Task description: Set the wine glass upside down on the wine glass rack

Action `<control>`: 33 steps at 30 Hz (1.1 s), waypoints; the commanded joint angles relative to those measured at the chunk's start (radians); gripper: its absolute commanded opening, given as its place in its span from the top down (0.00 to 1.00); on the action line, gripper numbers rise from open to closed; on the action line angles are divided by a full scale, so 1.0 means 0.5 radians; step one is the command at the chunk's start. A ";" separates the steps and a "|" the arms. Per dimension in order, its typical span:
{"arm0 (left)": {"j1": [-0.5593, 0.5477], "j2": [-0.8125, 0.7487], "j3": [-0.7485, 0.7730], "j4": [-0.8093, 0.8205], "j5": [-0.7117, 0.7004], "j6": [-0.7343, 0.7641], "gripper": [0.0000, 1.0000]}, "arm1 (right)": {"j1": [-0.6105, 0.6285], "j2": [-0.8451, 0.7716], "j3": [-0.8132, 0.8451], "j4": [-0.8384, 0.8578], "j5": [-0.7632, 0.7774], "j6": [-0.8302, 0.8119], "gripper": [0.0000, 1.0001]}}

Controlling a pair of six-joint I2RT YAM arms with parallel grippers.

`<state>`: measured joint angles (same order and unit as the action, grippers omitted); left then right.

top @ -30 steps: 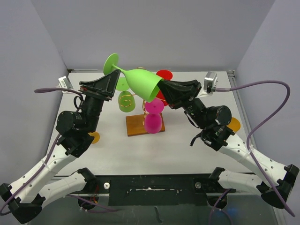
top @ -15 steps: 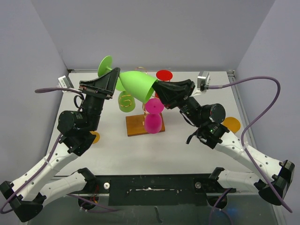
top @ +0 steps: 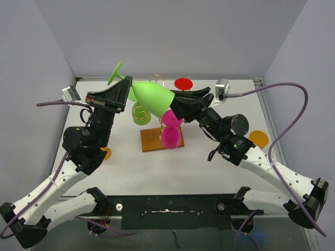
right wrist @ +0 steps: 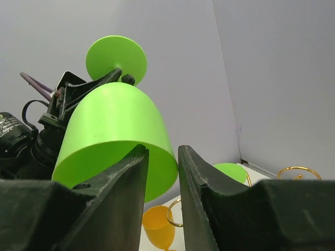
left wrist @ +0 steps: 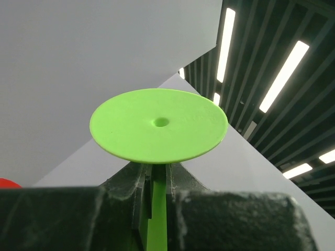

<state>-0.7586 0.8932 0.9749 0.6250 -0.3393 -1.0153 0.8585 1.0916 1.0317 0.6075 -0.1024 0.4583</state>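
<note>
I had the left gripper (left wrist: 156, 183) clamped on the stem of the green wine glass (top: 150, 97); the right gripper (right wrist: 163, 163) had opened around its bowl rim; the glass hung tilted, foot uppermost, above the wine glass rack (top: 152, 140).

Robot lab, test-cell type. Two arms (top: 84, 146) bolted at the near edge of a white bench (top: 209, 167), w/ plain grey walls (top: 183, 36) boxing it in on 3 sides and purple cables (top: 293, 104) looping loose. Overhead: long strip lights (left wrist: 285, 73) btwn dark ceiling slats (left wrist: 246, 63).
</note>
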 commanded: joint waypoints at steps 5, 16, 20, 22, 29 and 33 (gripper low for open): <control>0.014 -0.099 0.112 -0.155 0.216 0.505 1.00 | 0.012 -0.176 -0.010 -0.143 0.066 -0.059 0.59; 0.014 -0.346 0.137 -0.709 0.207 1.183 1.00 | 0.011 -0.236 0.153 -0.682 0.139 -0.121 0.45; 0.014 -0.399 0.198 -0.996 0.349 1.446 1.00 | 0.012 -0.156 0.357 -0.892 0.119 -0.037 0.41; 0.013 -0.428 0.227 -1.138 0.423 1.555 1.00 | 0.012 -0.094 0.456 -0.966 0.086 0.018 0.39; 0.012 -0.546 0.137 -1.391 0.523 1.730 1.00 | 0.013 0.107 0.696 -0.987 -0.227 0.263 0.34; 0.011 -0.605 -0.001 -1.375 0.660 1.803 1.00 | 0.031 0.194 0.754 -0.953 -0.355 0.335 0.33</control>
<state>-0.7563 0.6163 1.0183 -0.0353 -0.1085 -0.1913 0.8597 1.1564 1.3563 0.1165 -0.1806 0.5617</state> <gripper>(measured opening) 0.041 0.666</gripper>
